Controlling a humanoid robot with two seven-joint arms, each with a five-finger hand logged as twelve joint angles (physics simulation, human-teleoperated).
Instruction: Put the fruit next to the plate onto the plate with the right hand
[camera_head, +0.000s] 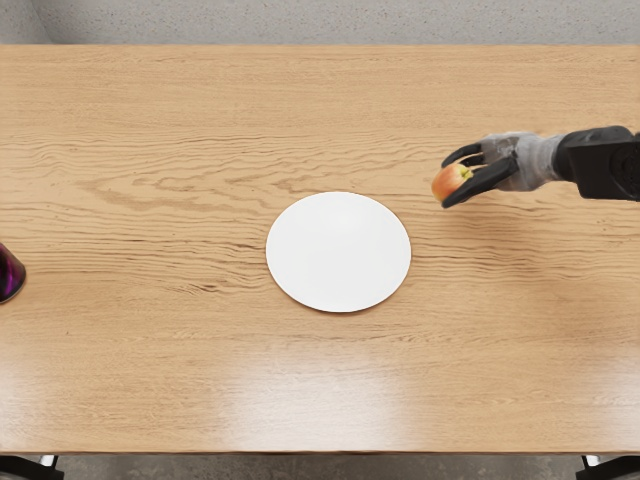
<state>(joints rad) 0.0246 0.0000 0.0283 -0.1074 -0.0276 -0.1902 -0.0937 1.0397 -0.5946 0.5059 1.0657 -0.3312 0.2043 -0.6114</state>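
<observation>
In the head view there is one plate (338, 252), one fruit (450, 181), one hand and one dark purple object (8, 272), all on or over a light wooden bench (200, 150).

The fruit is small and round, red-orange with a yellowish patch, and part of it is hidden by the hand. It sits right of centre in the frame, up and to the right of the plate and apart from its rim. Whether it touches the bench cannot be told.

The right hand (500, 162) reaches in from the right edge, and its dark fingers (485, 183) are curled above and below the fruit, gripping it.

The plate is white, round and flat, at the centre of the frame, with nothing on it. The purple object is cut off by the left edge.
</observation>
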